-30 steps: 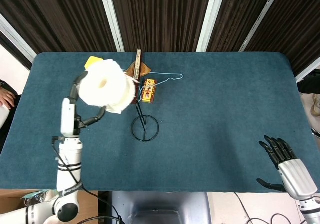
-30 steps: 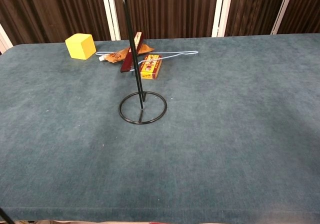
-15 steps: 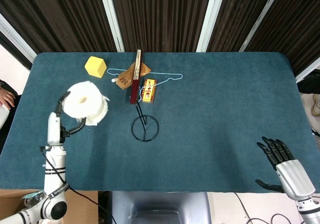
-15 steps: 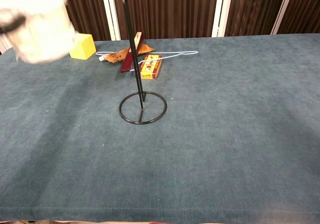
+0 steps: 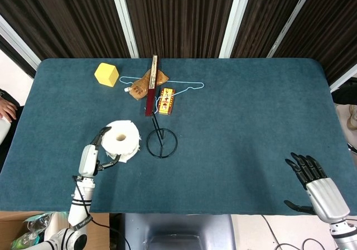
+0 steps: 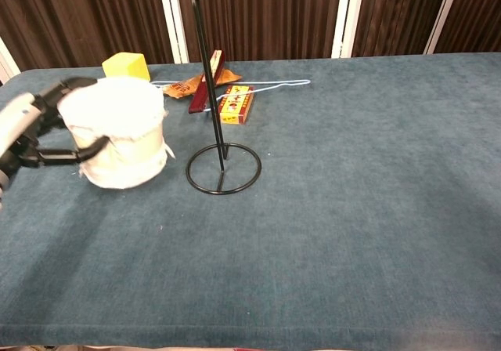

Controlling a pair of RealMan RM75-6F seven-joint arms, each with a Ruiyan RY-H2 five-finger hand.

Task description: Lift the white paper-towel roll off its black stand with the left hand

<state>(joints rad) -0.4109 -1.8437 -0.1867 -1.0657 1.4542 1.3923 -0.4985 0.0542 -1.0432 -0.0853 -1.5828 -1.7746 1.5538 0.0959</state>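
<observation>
The white paper-towel roll stands upright, low over or on the blue table to the left of the black stand, clear of the stand's rod. My left hand grips the roll from its left side, fingers wrapped around it. The stand's ring base and thin upright rod are bare. My right hand hovers at the table's near right corner, fingers spread, holding nothing; the chest view does not show it.
Behind the stand lie a yellow cube, a brown pouch, a dark red stick, a small orange box and a light-blue wire hanger. The table is covered in blue felt.
My left hand has carried the roll from high up at the far left down and toward the front, bringing it to table level just left of the stand. The right hand barely moved.
</observation>
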